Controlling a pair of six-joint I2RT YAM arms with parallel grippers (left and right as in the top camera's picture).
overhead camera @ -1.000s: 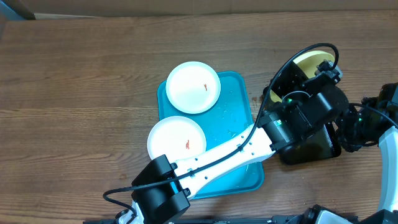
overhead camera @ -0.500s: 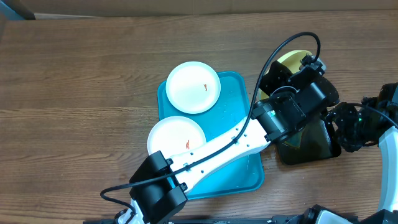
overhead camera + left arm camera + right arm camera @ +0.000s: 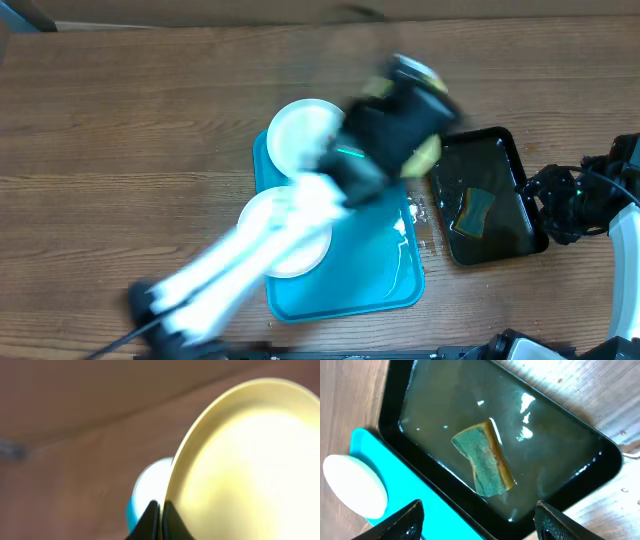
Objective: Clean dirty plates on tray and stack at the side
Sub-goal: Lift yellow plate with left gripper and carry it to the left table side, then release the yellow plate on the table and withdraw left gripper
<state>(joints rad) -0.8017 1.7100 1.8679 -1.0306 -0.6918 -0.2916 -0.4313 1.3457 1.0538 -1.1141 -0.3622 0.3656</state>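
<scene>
1. Left tool (image 3: 161, 516): pressed together on the lower edge of the yellow-rimmed plate (image 3: 240, 460). The plate stands almost on edge in the wrist view, its face filling the right of the frame.
2. Change. A second ago this arm reached across to the black tray (image 3: 500, 165) with the plate over the water. Now I have swung it away to the left. The overhead view shows the arm as a blur above the upper part of the blue tray (image 3: 360, 265), with the plate carried clear of the black tray.
3. Black tray, now uncovered: it holds shallow water and the sponge (image 3: 475, 208), which lies loose in the middle and apart from both tools.
4. Right tool (image 3: 479, 512): fingers spread and holding nothing. It hangs above the right edge of the black tray, unmoved over the last second.
5. Remaining plates. The upper white plate (image 3: 295, 140) and the lower white plate (image 3: 305, 255) lie on the blue tray as before, each partly crossed by the blurred arm. Whether any smear shows on them I cannot tell through the blur.
6. Meaning for the task, as a judgement: the wetting or wiping of the yellow-rimmed plate appears finished. This swing reads as the carry toward a stacking place on the table (image 3: 120, 120) beside the blue tray.
7. Progress, as a judgement: one plate of three is in transit and two are still to be cleaned, so no stack exists yet.
8. Risk, as a judgement: a wet plate pinched only at its rim and moved this quickly could slip or twist in the grip.
</scene>
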